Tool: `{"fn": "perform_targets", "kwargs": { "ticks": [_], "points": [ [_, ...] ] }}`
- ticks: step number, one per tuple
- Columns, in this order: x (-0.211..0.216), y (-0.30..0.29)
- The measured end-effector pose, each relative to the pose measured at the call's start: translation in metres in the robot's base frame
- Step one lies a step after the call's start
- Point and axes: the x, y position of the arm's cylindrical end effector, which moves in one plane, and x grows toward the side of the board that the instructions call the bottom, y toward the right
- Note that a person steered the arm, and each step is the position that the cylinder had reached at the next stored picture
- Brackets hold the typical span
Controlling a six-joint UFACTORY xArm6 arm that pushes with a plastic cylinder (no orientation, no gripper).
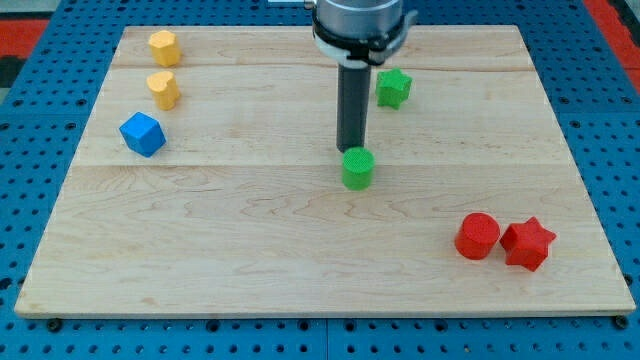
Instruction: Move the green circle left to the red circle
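Note:
The green circle (357,168) stands near the middle of the wooden board. The red circle (477,236) stands at the lower right, well to the right of and below the green circle. My rod comes down from the view's top, and my tip (350,149) sits right behind the green circle, touching or nearly touching its upper edge.
A red star (528,243) touches the red circle's right side. A green star (393,88) lies just right of the rod, near the top. A yellow hexagon (164,47), a yellow heart-like block (164,89) and a blue cube (142,134) stand at the upper left.

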Motion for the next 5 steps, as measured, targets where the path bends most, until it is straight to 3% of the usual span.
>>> {"fn": "perform_targets", "kwargs": {
  "ticks": [5],
  "points": [
    [0.072, -0.001]
  ]
}}
